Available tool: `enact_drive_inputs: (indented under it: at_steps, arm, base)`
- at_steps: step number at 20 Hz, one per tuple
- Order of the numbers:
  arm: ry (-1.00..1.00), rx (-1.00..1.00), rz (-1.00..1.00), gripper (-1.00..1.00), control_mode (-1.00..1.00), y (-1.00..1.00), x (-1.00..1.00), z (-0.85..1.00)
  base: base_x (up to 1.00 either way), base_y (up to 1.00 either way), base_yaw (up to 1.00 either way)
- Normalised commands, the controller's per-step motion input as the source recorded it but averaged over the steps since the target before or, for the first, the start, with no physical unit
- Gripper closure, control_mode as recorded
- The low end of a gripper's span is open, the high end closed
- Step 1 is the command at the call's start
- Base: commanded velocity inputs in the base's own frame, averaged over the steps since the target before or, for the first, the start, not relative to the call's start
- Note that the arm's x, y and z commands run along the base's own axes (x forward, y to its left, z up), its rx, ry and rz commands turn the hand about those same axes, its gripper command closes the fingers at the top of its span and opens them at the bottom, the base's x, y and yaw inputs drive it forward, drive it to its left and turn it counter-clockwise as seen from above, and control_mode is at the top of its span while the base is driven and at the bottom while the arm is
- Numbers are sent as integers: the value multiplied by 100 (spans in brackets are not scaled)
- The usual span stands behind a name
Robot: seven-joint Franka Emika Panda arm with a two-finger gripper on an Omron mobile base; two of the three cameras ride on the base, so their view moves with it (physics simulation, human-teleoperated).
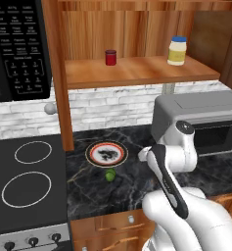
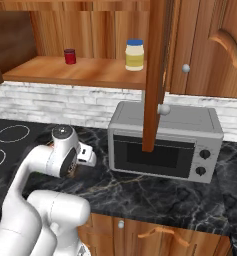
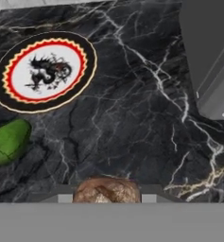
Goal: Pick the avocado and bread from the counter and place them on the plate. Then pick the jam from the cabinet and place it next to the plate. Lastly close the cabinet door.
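My gripper [image 3: 107,198] is shut on the bread [image 3: 107,190], a brown lumpy chunk held a little above the black counter [image 3: 132,118]. The plate [image 3: 42,105], white with an orange-red band and a dark pattern, lies ahead to the left with nothing on it. The green avocado [image 3: 8,141] rests on the counter just beside the plate's near edge. In the left base view the avocado [image 1: 109,174] sits in front of the plate [image 1: 90,156]. The dark red jam [image 1: 110,57] stands on the cabinet [image 1: 137,71] shelf. The cabinet door [image 1: 56,73] hangs open, edge-on.
A grey toaster oven [image 1: 200,122] stands on the counter to the right of the hand. The stove [image 1: 29,181] lies to the left, with a black microwave [image 1: 14,44] above it. A pale yellow jar [image 1: 177,50] with a blue lid shares the shelf.
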Motion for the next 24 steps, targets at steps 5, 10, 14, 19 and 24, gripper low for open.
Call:
enact_drive_inputs:
  at_steps: [5, 10, 14, 19, 24]
  arm:
    - [-15, 0, 0, 100, -100, 39, -18, 17]
    - [-13, 0, 0, 100, -100, 39, -4, 17]
    - [-11, 0, 0, 100, -100, 35, 0, 7]
    - [-9, 0, 0, 100, -100, 13, 9, 1]
    - [-7, 0, 0, 100, -100, 1, 44, 0]
  base:
    - [0, 0, 0]
    - [0, 0, 0]
    - [0, 0, 0]
    - [0, 0, 0]
    - [0, 0, 0]
